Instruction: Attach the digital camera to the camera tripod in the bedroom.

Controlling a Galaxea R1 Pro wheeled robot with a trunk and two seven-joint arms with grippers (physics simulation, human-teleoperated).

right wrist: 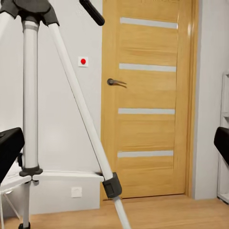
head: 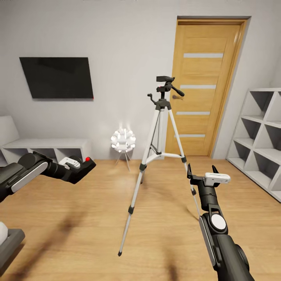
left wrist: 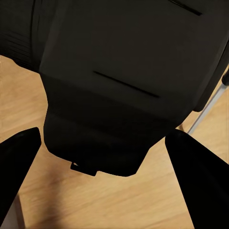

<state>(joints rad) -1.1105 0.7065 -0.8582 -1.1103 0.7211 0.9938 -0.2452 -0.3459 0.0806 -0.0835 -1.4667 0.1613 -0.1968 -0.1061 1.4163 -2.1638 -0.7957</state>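
The left gripper (head: pixel 84 167) is clamped on the digital camera (head: pixel 81 168), which is seen in the head view as a black body with a red button on top; in the left wrist view the camera body (left wrist: pixel 119 86) sits between the two dark fingertips (left wrist: pixel 198 181), although the contact places themselves are hidden by the body. So the pick-up part of the task looks done, and the camera is carried above the wood floor (head: pixel 78 226). The camera tripod (head: pixel 160 156) stands upright on its three silver legs, well apart from this gripper, on its right side and further into the room, and its black pan head (head: pixel 166 88) is clearly higher than the held camera. The top plate of the head carries nothing yet, so the attaching step is not yet done. The right gripper (head: pixel 201 171) has its fingers spread and holds nothing; it is near the right leg of the tripod, and its wrist view looks past the tripod legs (right wrist: pixel 71 105) to the wooden door (right wrist: pixel 148 95). Behind the tripod there are the white ball-shaped lamp (head: pixel 123 141) and the wall TV (head: pixel 56 78). I judge the task is about half way: what is left is to lift the camera, bring it over the pan head and set it down on the plate.
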